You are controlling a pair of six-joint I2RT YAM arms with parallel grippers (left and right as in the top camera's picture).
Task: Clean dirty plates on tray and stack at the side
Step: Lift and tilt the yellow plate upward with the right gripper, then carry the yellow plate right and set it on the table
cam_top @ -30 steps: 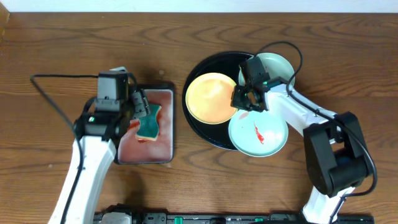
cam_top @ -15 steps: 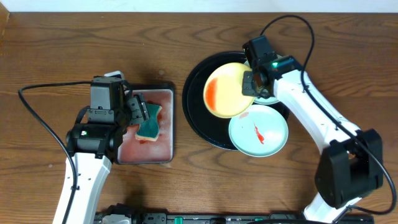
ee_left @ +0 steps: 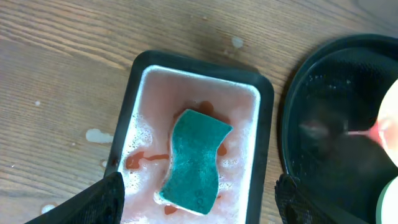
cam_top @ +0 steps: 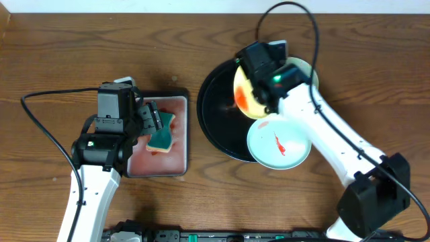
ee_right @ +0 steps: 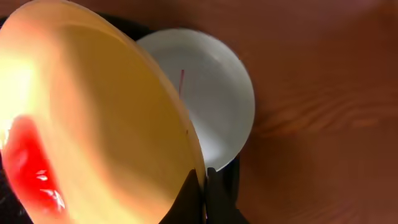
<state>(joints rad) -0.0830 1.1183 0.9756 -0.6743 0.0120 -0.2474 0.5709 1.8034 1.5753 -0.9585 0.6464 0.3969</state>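
Tool at right [ee_right: 204, 184] pinches yellow plate [ee_right: 93, 112], tilted steeply.

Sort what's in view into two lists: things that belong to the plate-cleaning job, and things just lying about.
For the job: yellow plate, red-smeared, held tilted by the right gripper; mint plate with a red streak; second mint plate, further back; black tray; green sponge; soapy tray under it.
Lying about: foam splashes on the wooden table.

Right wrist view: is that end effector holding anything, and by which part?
Yes: the right end effector grips the pale yellow round plastic plate by its rim.
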